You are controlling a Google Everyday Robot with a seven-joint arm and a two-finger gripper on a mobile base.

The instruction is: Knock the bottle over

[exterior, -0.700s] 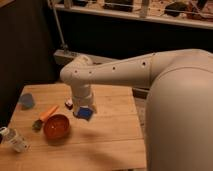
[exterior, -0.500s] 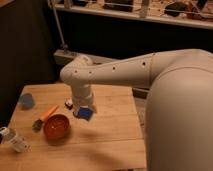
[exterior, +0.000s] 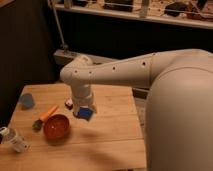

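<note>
Your end effector (exterior: 82, 107) hung under the pale wrist just left of the frame's centre, above the middle of the wooden surface (exterior: 114, 136). Whether it was apart or together could not be told from this view.

The bottle (exterior: 15, 141) was at the lower left edge of the frame, near the surface's front left corner. It appeared to be standing, not yet toppled, and well apart from the end effector. The red-orange bowl (exterior: 56, 127) sat between the two. An orange stick-shaped item (exterior: 49, 113) and a small dark object (exterior: 37, 124) lay just beside the bowl's upper left rim, and the blue cup (exterior: 27, 100) stood farther up on the left.

The step in hand looked like the approach, with most of the task left to do. You would likely have done best to carry the end effector toward the lower left along the bowl's near side, high enough to clear its rim. You could then have dropped beside the bottle and pushed sideways against its upper half, near the cap, since a low contact would probably only slide so light a bottle. With the bottle so close to the edge, a push toward the surface's interior would have been safer, so that it did not roll off.
</note>
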